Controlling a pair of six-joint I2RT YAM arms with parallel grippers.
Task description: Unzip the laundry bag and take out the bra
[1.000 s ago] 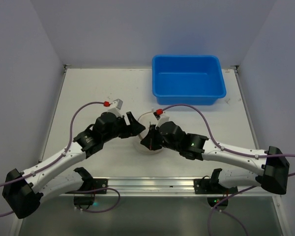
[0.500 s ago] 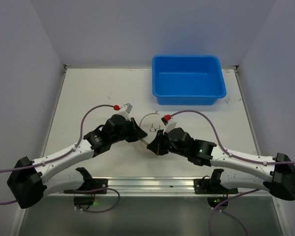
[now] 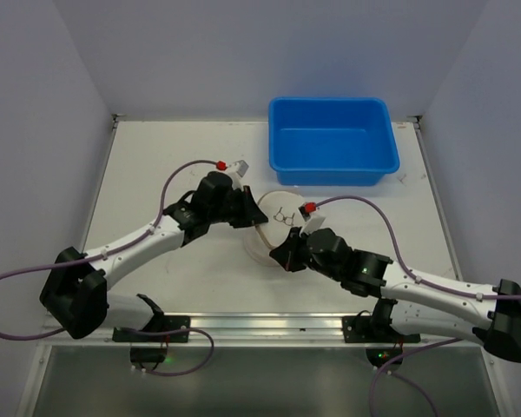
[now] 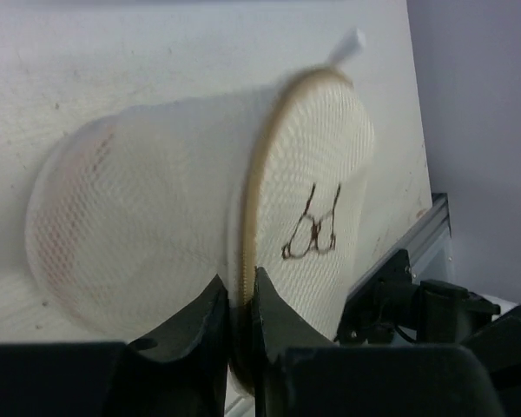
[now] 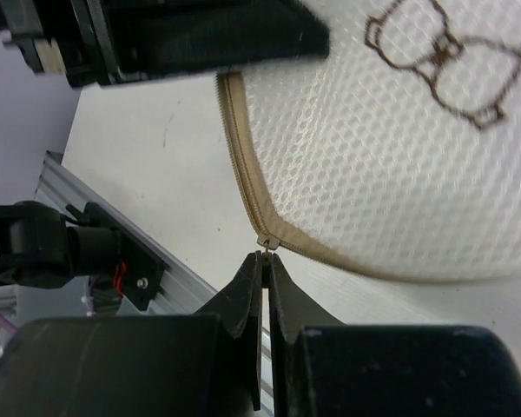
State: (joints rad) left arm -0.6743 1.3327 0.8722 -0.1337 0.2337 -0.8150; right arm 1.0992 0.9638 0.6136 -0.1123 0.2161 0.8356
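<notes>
The laundry bag [image 3: 280,217], a white mesh drum with a tan zipper band and a bra outline on its round top, lies tilted at mid-table. My left gripper [image 3: 253,219] is shut on the bag's rim; in the left wrist view its jaws [image 4: 240,304] pinch the tan band [image 4: 252,217] of the bag [image 4: 148,208]. My right gripper [image 3: 283,257] is at the bag's near edge, shut [image 5: 266,261] on the small zipper pull [image 5: 267,242] of the bag [image 5: 399,148]. The bra is hidden inside the mesh.
A big blue plastic tub [image 3: 332,139] stands at the back right, beyond the bag. The aluminium rail [image 3: 269,326] with both arm bases runs along the table's near edge, on the near side of the right gripper.
The left gripper has moved right and closed on the bag's rim. The right gripper has slid to the right, still holding the zipper pull. The bag's printed top now faces up more.
</notes>
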